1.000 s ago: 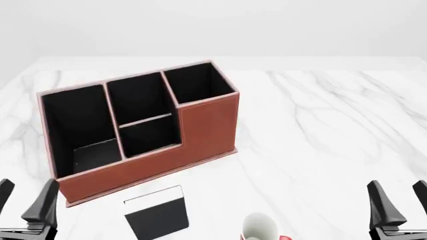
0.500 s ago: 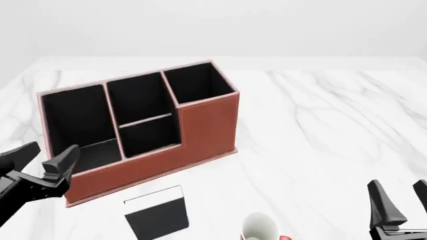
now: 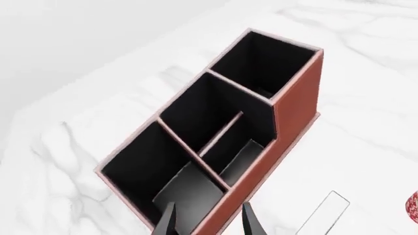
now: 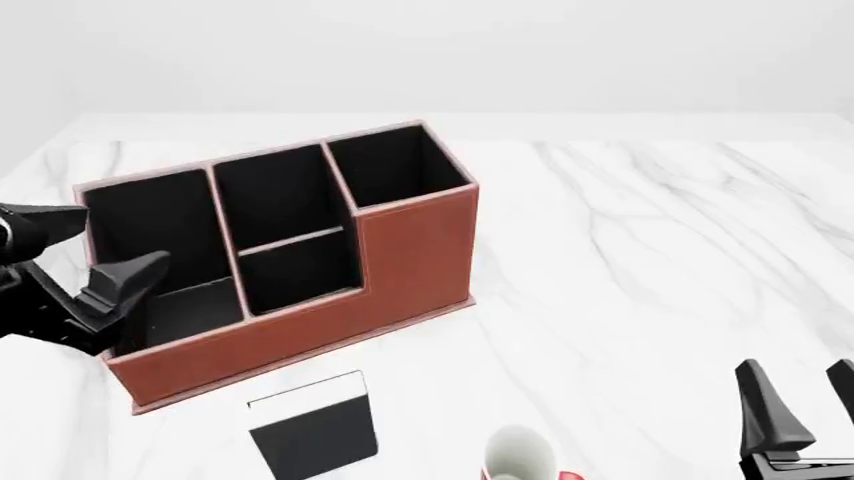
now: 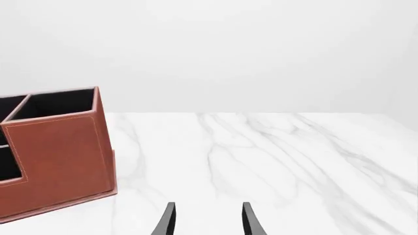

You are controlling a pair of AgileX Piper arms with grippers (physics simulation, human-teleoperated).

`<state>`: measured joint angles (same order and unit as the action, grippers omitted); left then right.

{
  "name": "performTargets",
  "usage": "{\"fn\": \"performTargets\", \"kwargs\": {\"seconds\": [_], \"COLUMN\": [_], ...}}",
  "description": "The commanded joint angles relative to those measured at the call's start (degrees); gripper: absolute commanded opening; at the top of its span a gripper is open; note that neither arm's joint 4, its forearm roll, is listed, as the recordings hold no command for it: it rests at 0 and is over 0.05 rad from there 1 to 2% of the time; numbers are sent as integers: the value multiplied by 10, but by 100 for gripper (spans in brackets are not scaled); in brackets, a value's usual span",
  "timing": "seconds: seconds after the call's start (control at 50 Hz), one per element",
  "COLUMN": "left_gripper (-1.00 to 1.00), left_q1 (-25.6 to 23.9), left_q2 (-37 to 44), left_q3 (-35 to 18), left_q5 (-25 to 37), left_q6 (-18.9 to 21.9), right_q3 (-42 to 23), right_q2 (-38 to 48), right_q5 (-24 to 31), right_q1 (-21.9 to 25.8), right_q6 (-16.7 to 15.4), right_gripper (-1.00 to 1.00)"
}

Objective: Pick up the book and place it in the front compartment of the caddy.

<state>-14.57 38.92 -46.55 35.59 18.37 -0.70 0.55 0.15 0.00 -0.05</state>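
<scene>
The book stands upright on the table in front of the caddy, its white strip on top; in the left wrist view only part of the book shows. The front compartment, also in the left wrist view, holds nothing. My left gripper hangs open above the caddy's large left end cell, pointing at the caddy; its tips hold nothing. Low at the table's near right, my right gripper is open and empty.
A white-and-red mug stands at the near edge, right of the book; its red rim shows in the left wrist view. The caddy's tall end is left of the right gripper's line. Marble table stretches to the right.
My left arm has risen from the near left corner and moved forward to the caddy's left end, its fingers now turned toward the caddy. The right arm, book and mug have not moved.
</scene>
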Motion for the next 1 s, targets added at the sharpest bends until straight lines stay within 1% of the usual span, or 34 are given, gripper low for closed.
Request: {"fn": "performTargets", "kwargs": {"seconds": [0.02,0.04,0.06,0.08,0.12,0.18,0.2,0.22,0.26,0.3,0.34,0.36,0.38,0.42,0.48,0.5,0.54,0.58,0.6,0.64,0.68,0.74,0.76,0.78,0.8,0.82,0.84,0.86,0.88,0.9,0.92,0.94,0.96,1.0], "left_gripper": [100,100,100,100,100,100,100,100,100,100,100,100,100,100,100,100,100,100,100,100,100,100,100,100,100,100,100,100,100,100,100,100,100,100], "left_q1": [-30,-30,-26,-45,-29,-50,-51,-32,-34,-39,-43,-29,-29,-25,-26,-16,-31,-9,-20,-23,-12,-23,-17,-34,-38,-60,-61,-58,-35,5,-22,-40,-27,-23], "left_q2": [57,66,78,83,94,105,113,112,118,126,135,136,136,141,152,152,165,165,174,180,179,189,187,199,207,218,218,219,208,181,200,210,201,199], "left_q3": [-87,-91,-98,-118,-135,-160,-164,-163,-170,-180,-188,-189,-189,-194,-214,-219,-240,-232,-245,-243,-243,-235,-224,-230,-218,-215,-215,-212,-207,-191,-202,-206,-201,-196], "left_q5": [101,111,124,135,160,179,191,195,213,227,240,248,248,259,289,300,316,328,332,338,338,341,342,342,343,343,343,343,343,341,342,343,342,342], "left_q6": [92,98,94,94,112,101,112,131,153,156,170,189,189,205,221,234,224,250,239,235,250,244,254,238,231,219,219,223,244,293,262,248,265,273], "right_q3": [0,0,0,0,0,0,0,0,0,0,0,0,0,0,0,0,0,0,0,0,0,0,0,0,0,0,0,0,0,0,0,0,0,0], "right_q2": [0,0,0,0,0,0,-1,0,-1,0,0,0,0,0,0,0,0,0,0,0,0,0,0,0,0,-1,-1,0,-1,0,0,-1,0,0], "right_q5": [1,1,1,1,1,1,1,1,1,1,1,1,1,1,1,1,1,1,1,1,1,1,1,1,1,1,1,1,1,1,1,1,1,1], "right_q1": [0,0,0,0,0,0,0,0,0,0,0,0,0,0,0,0,0,0,0,0,0,0,0,0,0,0,0,0,0,0,0,0,0,0], "right_q6": [0,0,0,0,0,0,0,0,0,0,0,0,0,0,0,0,0,0,0,1,0,0,0,0,0,0,0,0,0,0,0,0,0,0], "right_gripper": [100,100,100,100,100,100,100,100,100,100,100,100,100,100,100,100,100,100,100,100,100,100,100,100,100,100,100,100,100,100,100,100,100,100]}}
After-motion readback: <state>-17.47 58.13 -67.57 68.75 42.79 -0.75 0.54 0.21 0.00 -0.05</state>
